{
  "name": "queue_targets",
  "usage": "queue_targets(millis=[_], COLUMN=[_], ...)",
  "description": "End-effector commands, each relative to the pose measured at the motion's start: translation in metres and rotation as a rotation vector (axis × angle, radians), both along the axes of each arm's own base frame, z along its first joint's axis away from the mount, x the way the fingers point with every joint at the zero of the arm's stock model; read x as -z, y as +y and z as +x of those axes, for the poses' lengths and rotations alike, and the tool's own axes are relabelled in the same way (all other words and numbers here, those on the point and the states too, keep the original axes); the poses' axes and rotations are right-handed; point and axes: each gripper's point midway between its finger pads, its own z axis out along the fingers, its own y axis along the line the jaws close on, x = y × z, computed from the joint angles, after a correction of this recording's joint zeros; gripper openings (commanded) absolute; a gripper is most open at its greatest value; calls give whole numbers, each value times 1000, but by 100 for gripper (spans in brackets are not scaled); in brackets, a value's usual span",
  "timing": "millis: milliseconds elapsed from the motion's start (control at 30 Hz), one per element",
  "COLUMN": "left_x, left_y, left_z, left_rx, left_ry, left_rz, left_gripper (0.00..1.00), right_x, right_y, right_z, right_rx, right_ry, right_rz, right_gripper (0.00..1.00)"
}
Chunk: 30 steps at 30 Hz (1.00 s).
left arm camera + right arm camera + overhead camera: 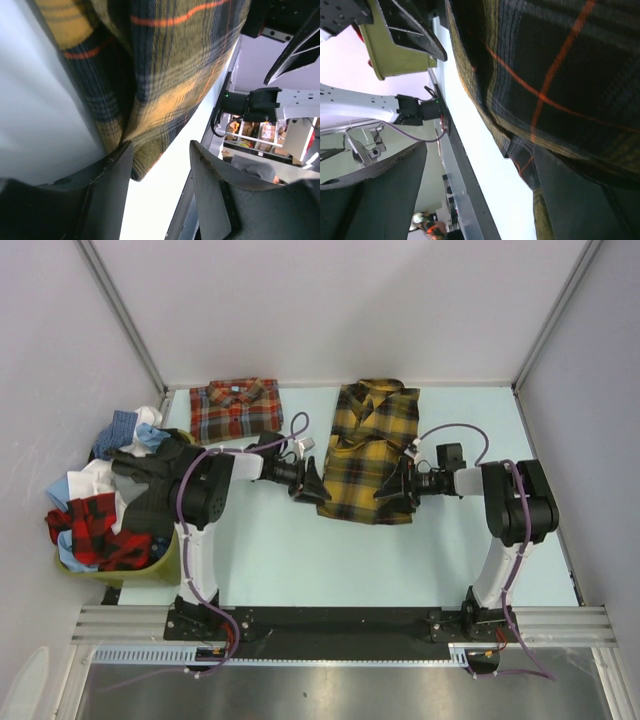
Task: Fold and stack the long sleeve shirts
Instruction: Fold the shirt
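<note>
The yellow-and-black plaid shirt [368,452] lies partly folded in the middle of the table. The red-orange plaid shirt [236,408] lies folded at the back left. My left gripper [312,483] is open at the yellow shirt's left edge, low on the table. In the left wrist view the shirt's hem [150,100] lies beside one finger [107,190], not clamped. My right gripper [388,488] is open at the shirt's right edge. In the right wrist view the shirt [555,75] lies against one finger [580,200].
A yellow-green basket [160,560] heaped with other clothes [105,495] stands at the left edge, also seen in the right wrist view [395,50]. White walls enclose the table at the back and sides. A metal rail [340,625] runs along the near edge.
</note>
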Motion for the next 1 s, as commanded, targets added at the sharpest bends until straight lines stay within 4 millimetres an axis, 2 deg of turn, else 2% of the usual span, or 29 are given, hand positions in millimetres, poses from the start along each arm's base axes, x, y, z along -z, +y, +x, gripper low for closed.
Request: queue_targets(millis=[0, 33, 133, 167, 200, 267, 300, 333, 367, 400, 433, 467, 533, 567, 600, 633, 667, 767, 833, 867, 900, 967], left_x=[-16, -44, -85, -96, -101, -107, -106, -105, -98, -92, -94, -69, -50, -31, -23, -11, -6, 13, 20, 14, 8, -23], left_y=[8, 6, -6, -13, -26, -44, -58, -69, -80, -91, -99, -102, -99, -90, -85, -77, -68, -50, -42, -42, -43, -48], left_z=[-3, -4, -22, -24, -34, -37, -42, -37, -29, -24, -11, -2, 21, 35, 44, 49, 54, 40, 28, 23, 20, 17], left_rx=[16, 38, 147, 174, 216, 235, 256, 254, 239, 237, 213, 170, 71, 14, -24, -59, -81, -102, -103, -86, -68, -8], left_ry=[-142, -235, -392, -434, -447, -433, -423, -435, -386, -374, -372, -282, -224, -187, -173, -157, -148, -65, -37, -42, -62, -188], left_rz=[26, -8, -76, -90, -105, -125, -134, -147, -141, -147, -145, -104, -51, -20, -2, 29, 46, 93, 109, 85, 64, -2], left_gripper=[56, 56, 56, 56, 56, 56, 56, 56, 55, 54, 54, 51, 49, 48, 48, 48, 48, 47, 46, 46, 46, 48], right_x=[-8, -33, -82, -92, -95, -102, -95, -89, -74, -67, -50, -41, -27, -7, 5, 7, 22, 35, 25, 16, -5, -26], right_y=[-13, -12, -7, -4, 2, 8, 11, 13, 14, 15, 14, 14, 10, 6, -4, -7, -10, -16, -13, -10, -7, -6], right_z=[2, 4, -4, -2, -5, 6, 8, 12, 18, 23, 31, 35, 55, 61, 71, 82, 84, 83, 78, 77, 77, 78], right_rx=[11, 0, -14, -12, -14, 29, 37, 49, 56, 59, 75, 79, 111, 124, 163, 176, 178, 159, 134, 117, 99, 92], right_ry=[-51, -133, -242, -288, -297, -347, -331, -317, -275, -263, -234, -225, -224, -176, -152, -157, -128, -86, -102, -126, -180, -232], right_rz=[-98, -85, -31, -14, -5, -7, -7, -14, -17, -23, -42, -55, -82, -103, -133, -136, -152, -192, -183, -171, -149, -123], right_gripper=[94, 94, 93, 89, 86, 76, 73, 69, 59, 55, 49, 46, 42, 41, 40, 39, 39, 38, 38, 38, 38, 38])
